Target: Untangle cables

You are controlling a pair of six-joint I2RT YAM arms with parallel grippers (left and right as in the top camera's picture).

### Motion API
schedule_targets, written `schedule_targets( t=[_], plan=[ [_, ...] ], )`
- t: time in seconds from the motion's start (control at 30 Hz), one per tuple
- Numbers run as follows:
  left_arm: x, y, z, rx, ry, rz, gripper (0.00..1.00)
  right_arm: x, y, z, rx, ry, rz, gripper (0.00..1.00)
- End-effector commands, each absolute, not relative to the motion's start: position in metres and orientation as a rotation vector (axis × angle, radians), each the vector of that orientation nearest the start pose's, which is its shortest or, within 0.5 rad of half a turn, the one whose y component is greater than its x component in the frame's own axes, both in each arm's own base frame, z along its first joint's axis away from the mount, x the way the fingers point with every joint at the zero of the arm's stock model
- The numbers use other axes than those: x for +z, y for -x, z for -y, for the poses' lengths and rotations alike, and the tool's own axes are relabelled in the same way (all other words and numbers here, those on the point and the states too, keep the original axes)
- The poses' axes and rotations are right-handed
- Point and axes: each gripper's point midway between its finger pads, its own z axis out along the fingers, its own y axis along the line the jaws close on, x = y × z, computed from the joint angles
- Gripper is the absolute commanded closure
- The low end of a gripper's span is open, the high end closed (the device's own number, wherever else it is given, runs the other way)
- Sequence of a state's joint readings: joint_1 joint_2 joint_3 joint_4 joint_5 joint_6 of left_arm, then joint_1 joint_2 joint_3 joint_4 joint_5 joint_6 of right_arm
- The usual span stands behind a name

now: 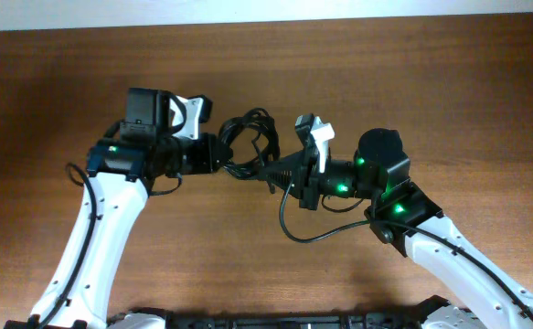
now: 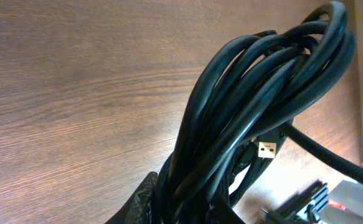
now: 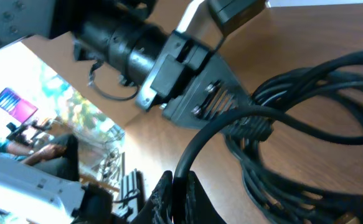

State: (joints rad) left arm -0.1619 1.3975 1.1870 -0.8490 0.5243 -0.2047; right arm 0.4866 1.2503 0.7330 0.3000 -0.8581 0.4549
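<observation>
Cables: the thin, flexible black cables (image 1: 266,137) are gathered in one tangled coil of many loops held above the brown wooden tabletop (image 1: 385,64); this coil is taken as the landmark.
Left hand: the left hand (image 1: 213,155) is placed at the left edge of the coil. In the left wrist view a thick bundle of strands (image 2: 243,106) is seen rising out from between its fingers (image 2: 147,199), so the hand is closed narrowly around that bundle.
Right hand: the right hand (image 1: 268,169) is placed at the lower right edge of the coil, opposite the left hand. In the right wrist view its tips (image 3: 176,196) are pressed together on a single strand, which arches up and over toward the rest of the coil (image 3: 256,165).
Plug: one small metal plug tip (image 2: 267,149) is seen just beside the bundle, on its underside, pointing downward.
Distance between hands: only the coil is found between them; in the right wrist view the left hand (image 3: 200,99) is seen close behind the loops.
</observation>
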Motion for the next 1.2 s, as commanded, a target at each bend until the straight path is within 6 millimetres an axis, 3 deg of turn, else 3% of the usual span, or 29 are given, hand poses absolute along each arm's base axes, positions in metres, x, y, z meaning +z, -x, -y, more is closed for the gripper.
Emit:
schedule_targets(
  t=[0.0,0.17,0.33,0.47,0.67,0.8,0.97,1.07,1.17],
  plan=[
    [0.188,-0.307,0.157,-0.83,-0.236,-2.619,1.0,0.251,-0.283,-0.274,1.305,0.561,-1.86,0.96],
    [0.192,-0.299,0.171,-0.905,-0.271,-2.616,1.0,0.202,-0.308,-0.247,1.064,0.325,-2.09,0.96],
    [0.197,-0.296,0.178,-0.976,-0.294,-2.599,1.0,0.189,-0.311,-0.245,1.04,0.303,-2.133,0.96],
    [0.205,-0.284,0.197,-1.07,-0.471,-2.532,1.0,0.178,-0.314,-0.247,1.065,0.234,-2.183,0.96],
    [0.199,-0.268,0.218,-0.999,-0.651,-2.524,1.0,0.186,-0.32,-0.248,1.096,0.186,-2.153,0.96],
    [0.199,-0.267,0.219,-1.002,-0.659,-2.523,1.0,0.187,-0.318,-0.25,1.113,0.199,-2.151,0.73],
    [0.194,-0.291,0.187,-0.889,-0.52,-2.546,1.0,0.191,-0.3,-0.26,1.228,0.281,-2.164,0.36],
    [0.193,-0.302,0.166,-0.866,-0.43,-2.554,1.0,0.2,-0.292,-0.262,1.266,0.313,-2.146,0.26],
    [0.192,-0.301,0.159,-0.866,-0.445,-2.552,1.0,0.21,-0.293,-0.253,1.254,0.294,-2.123,0.23]
  ],
)
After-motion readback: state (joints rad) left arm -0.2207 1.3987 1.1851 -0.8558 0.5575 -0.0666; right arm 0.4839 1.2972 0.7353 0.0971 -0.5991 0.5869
